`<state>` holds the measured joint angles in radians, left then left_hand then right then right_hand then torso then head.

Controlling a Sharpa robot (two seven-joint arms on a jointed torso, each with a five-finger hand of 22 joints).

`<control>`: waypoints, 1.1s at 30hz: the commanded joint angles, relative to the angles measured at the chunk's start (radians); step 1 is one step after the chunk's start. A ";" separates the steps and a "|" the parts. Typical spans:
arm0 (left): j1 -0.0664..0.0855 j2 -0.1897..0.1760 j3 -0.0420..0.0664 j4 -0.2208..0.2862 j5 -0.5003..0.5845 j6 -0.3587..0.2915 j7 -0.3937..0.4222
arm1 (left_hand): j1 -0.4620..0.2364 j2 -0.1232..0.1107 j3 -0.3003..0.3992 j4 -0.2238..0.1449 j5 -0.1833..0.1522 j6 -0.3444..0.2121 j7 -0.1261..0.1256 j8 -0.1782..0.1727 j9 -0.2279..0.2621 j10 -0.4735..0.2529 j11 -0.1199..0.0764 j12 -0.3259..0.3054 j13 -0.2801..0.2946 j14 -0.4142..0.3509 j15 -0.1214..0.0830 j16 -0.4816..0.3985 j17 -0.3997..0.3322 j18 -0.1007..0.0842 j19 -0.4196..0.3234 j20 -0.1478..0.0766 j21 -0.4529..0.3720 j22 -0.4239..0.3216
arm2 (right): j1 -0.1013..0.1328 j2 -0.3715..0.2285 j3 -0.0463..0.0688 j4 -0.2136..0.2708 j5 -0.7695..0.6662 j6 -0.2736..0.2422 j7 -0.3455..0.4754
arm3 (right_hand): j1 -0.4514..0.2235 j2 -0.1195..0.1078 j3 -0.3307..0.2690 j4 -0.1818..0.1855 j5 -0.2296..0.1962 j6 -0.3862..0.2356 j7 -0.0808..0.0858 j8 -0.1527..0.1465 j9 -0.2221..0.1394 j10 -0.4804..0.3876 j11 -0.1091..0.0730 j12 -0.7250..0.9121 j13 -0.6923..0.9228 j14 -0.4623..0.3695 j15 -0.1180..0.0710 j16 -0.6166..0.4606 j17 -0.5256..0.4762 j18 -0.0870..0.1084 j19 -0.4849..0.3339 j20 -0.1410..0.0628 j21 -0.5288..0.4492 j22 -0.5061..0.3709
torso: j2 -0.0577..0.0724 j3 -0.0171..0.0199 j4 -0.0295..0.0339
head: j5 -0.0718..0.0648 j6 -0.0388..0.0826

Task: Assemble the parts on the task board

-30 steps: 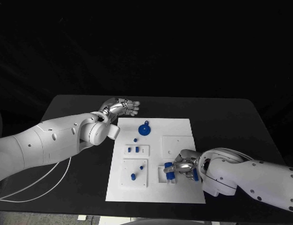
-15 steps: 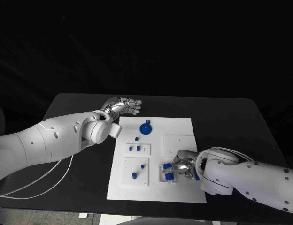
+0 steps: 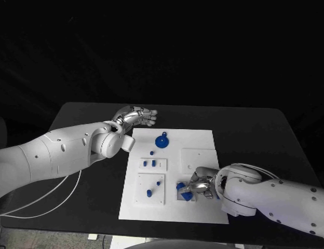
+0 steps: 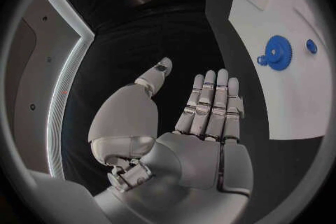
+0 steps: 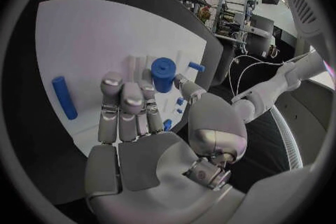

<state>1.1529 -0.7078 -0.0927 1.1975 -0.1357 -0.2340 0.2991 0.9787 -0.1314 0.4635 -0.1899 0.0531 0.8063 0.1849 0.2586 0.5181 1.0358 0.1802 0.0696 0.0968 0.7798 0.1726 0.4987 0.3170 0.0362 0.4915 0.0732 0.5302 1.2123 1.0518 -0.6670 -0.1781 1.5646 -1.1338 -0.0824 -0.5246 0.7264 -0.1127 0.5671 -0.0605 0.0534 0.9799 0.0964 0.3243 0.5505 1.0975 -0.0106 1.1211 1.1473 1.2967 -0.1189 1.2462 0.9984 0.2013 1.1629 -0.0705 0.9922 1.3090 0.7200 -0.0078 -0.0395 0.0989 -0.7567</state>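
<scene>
task board partly behind right hand

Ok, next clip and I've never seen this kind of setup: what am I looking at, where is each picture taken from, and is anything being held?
It is a two-armed robot at a black table. The wide picture comes from a camera on its head, looking down; the two round ones come from cameras at its wrists, behind each hand. The white plate is the task board, with small blue parts on it, including a blue gear near the far end. The left hand is off the board's far corner, fingers apart, holding nothing. The right hand is low over the near end of the board. Its wrist view shows a blue cylinder between its thumb and fingertips and a blue rod lying beside it. I cannot tell whether it grips anything.
</scene>
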 commanded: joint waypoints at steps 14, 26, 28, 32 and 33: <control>0.001 0.000 0.001 0.002 0.005 0.012 0.011 | -0.004 0.010 -0.008 0.002 -0.003 0.005 -0.001 0.005 0.000 -0.006 0.001 0.001 -0.002 0.002 0.002 -0.005 0.002 -0.006 -0.006 0.001 -0.006 0.002 | -0.008 -0.004 -0.001 0.012 0.041 0.006 0.019 | -0.073 -0.023 -0.063 0.008 -0.004 0.000 -0.002 -0.009 0.001 -0.001 -0.006 -0.009 0.000 -0.002 -0.007 -0.009 0.004 0.061 -0.012 -0.005 0.003 0.016 | 0.000 0.0001 -0.0006 | 0.002 -0.003; 0.001 -0.003 0.001 0.002 0.005 0.012 0.010 | -0.006 0.011 -0.009 0.004 -0.003 0.005 -0.001 0.005 0.000 -0.006 0.002 0.001 -0.003 0.003 0.002 -0.005 0.002 -0.006 -0.006 0.001 -0.007 0.002 | -0.008 -0.043 -0.001 0.051 0.062 0.014 0.044 | -0.137 0.043 -0.229 -0.119 -0.004 0.003 -0.009 -0.019 0.008 -0.003 -0.014 -0.017 0.006 -0.006 -0.014 -0.014 0.012 0.061 -0.026 -0.028 -0.008 0.013 | 0.000 0.0005 -0.0008 | 0.005 -0.002; 0.001 -0.003 0.001 0.002 0.005 0.012 0.010 | -0.006 0.011 -0.009 0.004 -0.003 0.005 -0.001 0.005 0.000 -0.006 0.002 0.001 -0.004 0.003 0.002 -0.005 0.002 -0.006 -0.006 0.001 -0.007 0.002 | -0.007 -0.049 -0.001 0.053 0.061 0.020 0.046 | -0.135 0.049 -0.230 -0.127 -0.004 0.004 -0.009 -0.020 0.008 -0.003 -0.014 -0.017 0.006 -0.006 -0.014 -0.015 0.013 0.061 -0.025 -0.028 -0.008 0.013 | 0.000 0.0005 -0.0011 | 0.006 -0.002; 0.001 -0.004 0.001 0.001 0.005 0.012 0.010 | -0.006 0.011 -0.009 0.004 -0.003 0.005 -0.001 0.005 0.000 -0.006 0.002 0.001 -0.004 0.003 0.002 -0.005 0.002 -0.006 -0.006 0.001 -0.007 0.002 | -0.007 -0.060 -0.001 0.058 0.059 0.045 0.064 | -0.120 0.053 -0.229 -0.148 -0.004 0.006 -0.009 -0.021 0.008 -0.001 -0.014 -0.017 0.007 -0.005 -0.014 -0.015 0.013 0.061 -0.023 -0.029 -0.008 0.013 | 0.000 0.0003 -0.0009 | 0.006 -0.003; 0.001 -0.004 0.001 0.001 0.005 0.012 0.009 | -0.006 0.011 -0.009 0.004 -0.003 0.005 -0.001 0.005 0.000 -0.006 0.002 0.001 -0.004 0.003 0.002 -0.005 0.002 -0.006 -0.006 0.001 -0.007 0.002 | -0.007 -0.062 -0.001 0.059 0.059 0.050 0.067 | -0.095 0.056 -0.218 -0.163 -0.003 0.006 -0.010 -0.021 0.008 -0.001 -0.015 -0.017 0.007 -0.004 -0.015 -0.015 0.014 0.060 -0.022 -0.031 -0.007 0.014 | 0.000 0.0004 -0.0008 | 0.006 -0.003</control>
<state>1.1530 -0.7123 -0.0928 1.1968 -0.1355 -0.2338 0.2985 0.9748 -0.1275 0.4609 -0.1873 0.0531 0.8058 0.1855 0.2586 0.5180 1.0359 0.1802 0.0696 0.0942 0.7799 0.1726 0.4987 0.3186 0.0362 0.4915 0.0733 0.5263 1.2138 1.0453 -0.7281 -0.1789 1.6198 -1.0783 -0.0724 -0.4894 0.6277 -0.0569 0.3511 -0.2209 0.0534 0.9812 0.0909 0.3097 0.5573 1.0954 -0.0199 1.1087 1.1530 1.2916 -0.1290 1.2372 1.0108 0.1988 1.1419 -0.0933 0.9881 1.3090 0.7199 -0.0073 -0.0405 0.1049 -0.7591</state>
